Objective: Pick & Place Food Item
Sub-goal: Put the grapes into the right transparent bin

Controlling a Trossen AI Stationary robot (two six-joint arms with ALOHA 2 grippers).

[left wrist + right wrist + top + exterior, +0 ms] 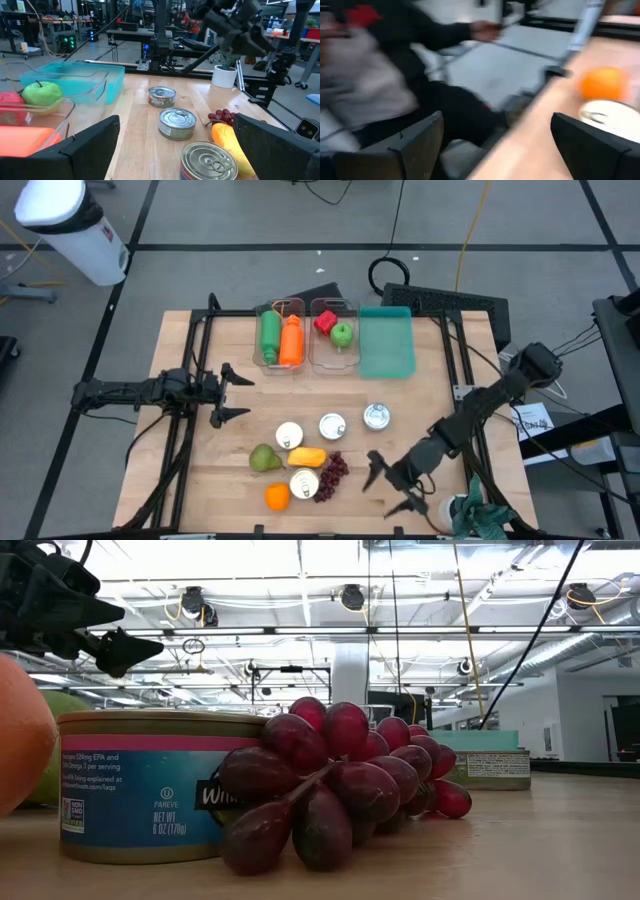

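From above, you see the right gripper [393, 487] hanging with jaws spread and empty just right of the grapes [332, 471] in the near cluster of food; I judge you are still approaching, so the next move calls for lining up over one item. The left gripper [226, 394] waits at the table's left, jaws apart.

The low view shows the grapes [340, 780] touching a can [150, 785], which the top view hardly tells.

Your left wrist view adds the apple [41, 92] in its clear bin.

Your right wrist view, blurred, shows an orange [604, 83] and a person beyond the table edge.

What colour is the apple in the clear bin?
Green; the apple shows best in the left wrist view.
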